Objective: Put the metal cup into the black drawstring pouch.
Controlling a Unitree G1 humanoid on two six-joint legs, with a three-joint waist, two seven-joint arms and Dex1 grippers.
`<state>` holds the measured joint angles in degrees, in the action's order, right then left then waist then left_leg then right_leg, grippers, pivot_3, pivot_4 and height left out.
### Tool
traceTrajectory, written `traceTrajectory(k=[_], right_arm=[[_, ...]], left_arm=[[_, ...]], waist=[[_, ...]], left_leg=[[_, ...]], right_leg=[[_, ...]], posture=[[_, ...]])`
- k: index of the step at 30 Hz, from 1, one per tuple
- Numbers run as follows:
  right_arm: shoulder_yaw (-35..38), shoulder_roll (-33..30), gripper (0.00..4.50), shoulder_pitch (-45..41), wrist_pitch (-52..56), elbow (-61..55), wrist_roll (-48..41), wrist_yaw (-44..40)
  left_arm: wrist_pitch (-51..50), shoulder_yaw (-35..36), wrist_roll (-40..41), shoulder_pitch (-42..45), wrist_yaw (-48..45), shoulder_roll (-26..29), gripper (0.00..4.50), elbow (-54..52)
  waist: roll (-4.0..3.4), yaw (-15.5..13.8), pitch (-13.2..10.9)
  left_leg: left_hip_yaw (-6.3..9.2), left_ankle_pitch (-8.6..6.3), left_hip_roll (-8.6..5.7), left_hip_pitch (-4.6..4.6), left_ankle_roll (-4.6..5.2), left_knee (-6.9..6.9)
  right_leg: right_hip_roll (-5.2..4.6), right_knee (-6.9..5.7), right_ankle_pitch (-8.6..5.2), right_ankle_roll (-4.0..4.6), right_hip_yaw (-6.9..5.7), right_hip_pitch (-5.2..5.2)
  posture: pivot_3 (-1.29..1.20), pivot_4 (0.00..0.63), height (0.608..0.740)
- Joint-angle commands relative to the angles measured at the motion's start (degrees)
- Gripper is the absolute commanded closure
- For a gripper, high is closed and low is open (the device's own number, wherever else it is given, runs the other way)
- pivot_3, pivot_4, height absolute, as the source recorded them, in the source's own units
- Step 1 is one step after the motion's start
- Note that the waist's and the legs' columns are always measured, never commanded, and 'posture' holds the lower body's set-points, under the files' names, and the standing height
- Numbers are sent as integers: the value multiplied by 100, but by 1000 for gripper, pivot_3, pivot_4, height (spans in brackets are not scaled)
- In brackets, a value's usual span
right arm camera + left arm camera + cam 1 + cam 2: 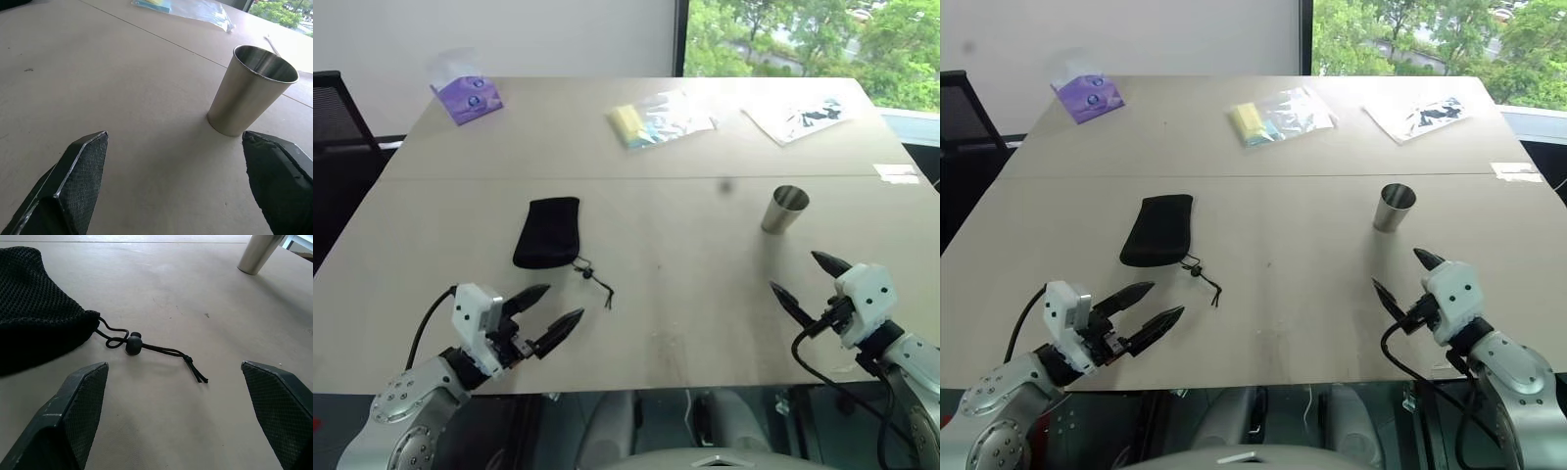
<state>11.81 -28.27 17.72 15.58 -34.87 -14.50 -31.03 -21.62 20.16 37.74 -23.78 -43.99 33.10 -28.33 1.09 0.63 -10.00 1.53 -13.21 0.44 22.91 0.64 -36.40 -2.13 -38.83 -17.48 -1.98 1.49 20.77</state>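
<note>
The metal cup (785,209) stands upright on the beige table, right of centre, its mouth up; the right wrist view shows the cup (252,89) close ahead. The black drawstring pouch (547,232) lies flat left of centre, its cord and toggle (133,343) trailing toward the table's near edge. My left gripper (551,313) hovers open near the front edge, just short of the cord, with nothing between its fingers. At the front right my right gripper (807,278) is open too, a short way in front of the cup, empty.
At the far side of the table lie a purple packet (466,99), a clear bag with something yellow in it (656,120) and a printed sheet (801,117). A black chair (333,113) stands off the table's left side. A cable runs from each wrist.
</note>
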Motion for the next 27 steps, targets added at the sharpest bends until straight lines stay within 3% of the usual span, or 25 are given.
traceTrajectory(k=[1, 9, 13, 16, 20, 27], right_arm=[[8, -21, 62, 69, -285, -111, -94, -158], [-449, -491, 62, 446, -550, -775, -602, -1173], [-624, -687, 62, 410, -897, -1129, -784, -1588], [-748, -705, 62, 272, -1016, -1172, -794, -1646], [-869, -692, 62, 155, -1252, -1114, -730, -1716], [-885, -685, 62, 36, -1277, -1143, -944, -1704]], left_arm=[[206, 198, -33, -16, 84, -139, 0, 123], [1224, 360, -1404, 621, 939, -251, 0, 1134], [2935, 63, -2658, 797, 864, -10, 0, 1276], [3410, -137, -3814, 910, 1417, 101, 0, 1229], [3195, -364, -5062, 973, 1944, 196, 0, 843], [2994, -623, -6538, 1201, 2050, 747, 0, 631]], waist=[[0, 0, 0], [21, -17, 12], [30, -19, 17], [27, -21, 18], [29, -14, 17], [28, -17, 16]], left_leg=[[0, 0, 0, 0, 0, 0], [4, 0, 1, 0, 0, -3], [2, 0, 1, 0, 0, -6], [2, 0, 2, -2, 0, -5], [0, 0, 2, -1, 0, -5], [5, 0, 2, 0, 0, -4]], right_leg=[[0, 0, 0, 0, 0, 0], [5, 0, 1, -2, -3, -4], [-1, 3, 1, -2, -4, -5], [-2, 2, 1, 0, -4, -5], [-3, 2, 2, -2, -3, -5], [-2, -1, 2, -2, -11, -5]], posture=[[0, 150, 740], [0, 150, 740], [0, 150, 740], [0, 150, 740], [0, 150, 740], [0, 150, 740]])
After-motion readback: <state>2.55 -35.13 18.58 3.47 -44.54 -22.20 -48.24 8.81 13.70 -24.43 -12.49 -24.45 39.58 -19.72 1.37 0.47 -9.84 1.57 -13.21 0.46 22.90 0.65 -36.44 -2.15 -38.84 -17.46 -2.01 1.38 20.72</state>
